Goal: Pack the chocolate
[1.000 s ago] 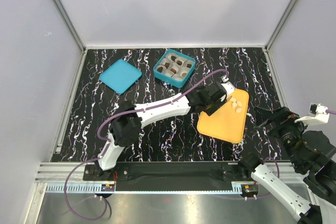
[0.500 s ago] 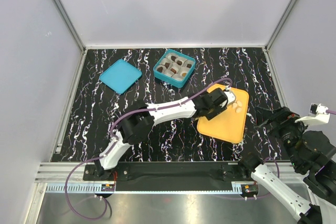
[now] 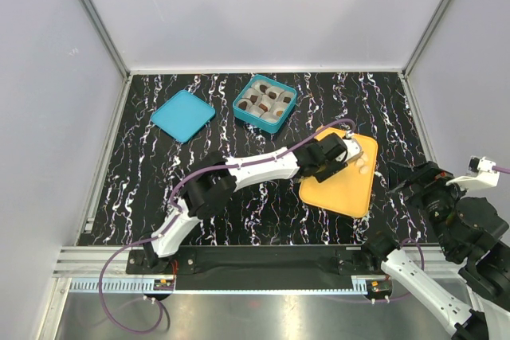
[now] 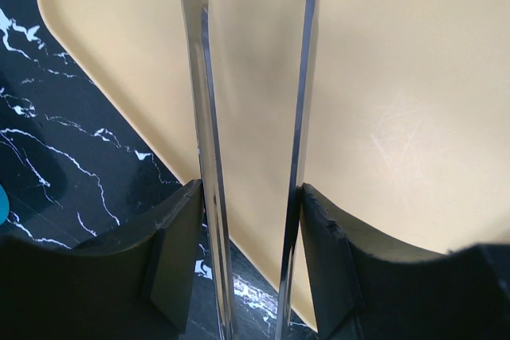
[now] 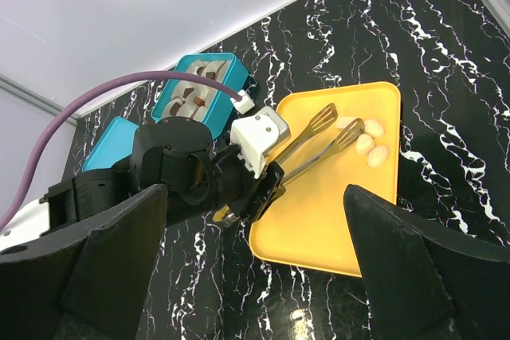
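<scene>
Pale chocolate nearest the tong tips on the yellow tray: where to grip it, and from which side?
Pinch the pale chocolate across its short axis, one blade of the tongs on each side. Come in low from the open middle of the yellow tray, the way the tongs point now. The rim sits close behind it and other pale pieces crowd beside it, so the blades likely fit only from there.

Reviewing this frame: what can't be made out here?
- Left wrist view: the tips of the tongs run off the top edge, so what they reach is unseen.
- Top view: the left hand covers most of the tongs. Whether they touch the pale chocolate is too small to tell.
- Right wrist view: the cable crosses the box, so its pieces cannot be counted.
</scene>
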Controlling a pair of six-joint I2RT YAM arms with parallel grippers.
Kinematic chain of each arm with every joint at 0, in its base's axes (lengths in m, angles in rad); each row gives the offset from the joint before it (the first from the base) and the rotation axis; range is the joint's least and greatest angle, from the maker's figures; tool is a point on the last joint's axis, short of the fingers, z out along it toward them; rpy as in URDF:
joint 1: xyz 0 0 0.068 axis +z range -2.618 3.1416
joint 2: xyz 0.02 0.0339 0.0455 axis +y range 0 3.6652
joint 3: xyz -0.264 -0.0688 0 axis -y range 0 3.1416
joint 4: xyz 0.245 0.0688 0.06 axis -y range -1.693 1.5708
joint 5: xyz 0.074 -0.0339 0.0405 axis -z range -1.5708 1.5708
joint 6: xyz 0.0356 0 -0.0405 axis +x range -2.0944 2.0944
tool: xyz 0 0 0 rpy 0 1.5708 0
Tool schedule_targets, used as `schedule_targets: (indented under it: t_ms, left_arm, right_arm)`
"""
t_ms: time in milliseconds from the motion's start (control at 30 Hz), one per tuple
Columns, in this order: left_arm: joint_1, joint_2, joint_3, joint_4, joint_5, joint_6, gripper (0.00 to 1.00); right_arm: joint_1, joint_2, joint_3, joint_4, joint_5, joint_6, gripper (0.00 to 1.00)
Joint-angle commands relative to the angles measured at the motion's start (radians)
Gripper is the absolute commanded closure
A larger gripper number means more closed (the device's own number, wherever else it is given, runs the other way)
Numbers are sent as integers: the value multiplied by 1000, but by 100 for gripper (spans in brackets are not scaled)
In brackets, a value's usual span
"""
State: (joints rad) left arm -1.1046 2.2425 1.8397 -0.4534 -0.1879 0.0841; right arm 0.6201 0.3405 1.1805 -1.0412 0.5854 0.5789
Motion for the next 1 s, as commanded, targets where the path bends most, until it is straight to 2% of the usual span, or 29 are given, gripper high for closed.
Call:
schedule_targets:
  t_ms: [0,567,967]
  left_arm:
    - [-3,3,59,58,22,23,47]
    - [-18,-18,52,50,7,45,57]
    - [-35,-159,-43,41,-61,23,60]
  right_arm:
    - [6,12,-5,36,31,-16,0]
    - [6,6,-10,35,27,-4,0]
    - [6,-5,-5,30,14,10,0]
